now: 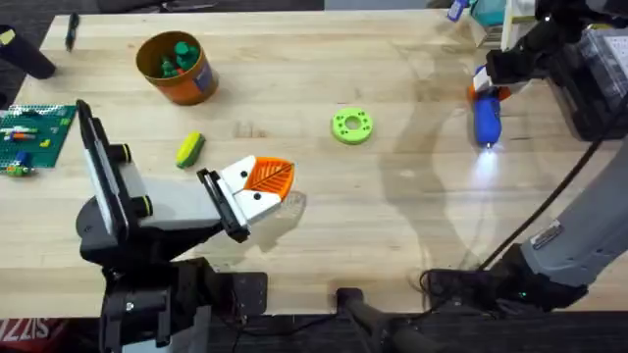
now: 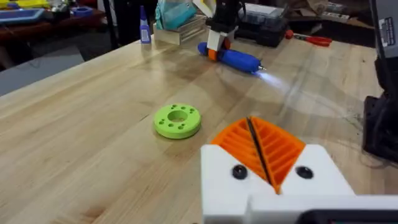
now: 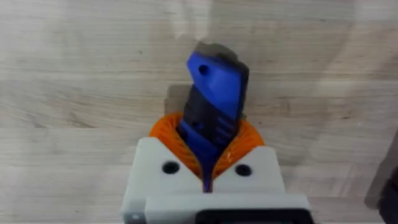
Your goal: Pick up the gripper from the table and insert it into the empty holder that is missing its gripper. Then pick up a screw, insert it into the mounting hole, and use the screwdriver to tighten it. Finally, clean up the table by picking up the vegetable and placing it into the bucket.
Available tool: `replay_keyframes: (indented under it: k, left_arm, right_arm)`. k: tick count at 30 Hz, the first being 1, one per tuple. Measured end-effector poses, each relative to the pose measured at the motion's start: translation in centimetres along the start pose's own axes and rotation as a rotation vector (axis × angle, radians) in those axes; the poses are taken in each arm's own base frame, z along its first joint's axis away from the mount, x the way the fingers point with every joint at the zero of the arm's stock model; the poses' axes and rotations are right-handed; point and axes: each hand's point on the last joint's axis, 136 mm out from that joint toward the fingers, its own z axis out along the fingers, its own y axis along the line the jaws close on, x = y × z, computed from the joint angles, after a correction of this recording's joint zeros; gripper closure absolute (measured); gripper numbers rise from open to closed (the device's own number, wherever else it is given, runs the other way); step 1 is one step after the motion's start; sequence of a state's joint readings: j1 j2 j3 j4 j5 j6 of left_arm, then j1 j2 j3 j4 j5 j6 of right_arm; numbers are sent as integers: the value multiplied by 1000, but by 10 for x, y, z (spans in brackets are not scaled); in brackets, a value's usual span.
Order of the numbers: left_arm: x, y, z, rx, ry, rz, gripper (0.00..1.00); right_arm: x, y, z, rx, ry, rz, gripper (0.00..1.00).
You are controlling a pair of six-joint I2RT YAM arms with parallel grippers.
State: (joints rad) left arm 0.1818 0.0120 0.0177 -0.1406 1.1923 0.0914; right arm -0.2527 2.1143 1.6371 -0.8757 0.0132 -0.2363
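Left gripper (image 1: 263, 186) sits low over the near middle of the table (image 1: 412, 226), its white fingers pressed together with the orange ribbed pads (image 2: 273, 146) meeting face to face; nothing between them. Both pads are in place on their white holders (image 2: 311, 177).

Right gripper (image 1: 488, 86) is out at the far right, clamped on the blue screwdriver (image 1: 488, 120). From its wrist camera the orange pads (image 3: 249, 140) squeeze the tool's dark midsection, blue end (image 3: 217, 78) pointing away toward the wood. The screwdriver's tip is lit; a pale glow falls on the table just near of it.

Green ring-shaped disc (image 1: 352, 126) lies flat around mid-table, well apart from both grippers.

Yellow-green vegetable (image 1: 189, 149) lies on the table at the left, just beyond the left arm's wrist. Orange bucket (image 1: 182, 78) stands farther off at the far left, dark green pieces (image 1: 177, 57) inside it.

A green brick baseplate (image 1: 34, 132) with small coloured pieces rests at the left edge.
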Motion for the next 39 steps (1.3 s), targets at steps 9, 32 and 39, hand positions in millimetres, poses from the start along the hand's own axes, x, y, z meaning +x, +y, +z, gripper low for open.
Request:
replay_keyframes:
  k: [9,32,39]
  left_arm:
    - [0,0,0,0,0,0,999]
    - [0,0,0,0,0,0,999]
    - [0,0,0,0,0,0,999]
  right_arm:
    - [15,4,-3,-15,60,1,973]
    - [71,80,-238,14,-340,-154,973]
    - [111,95,-268,8,-546,-136,973]
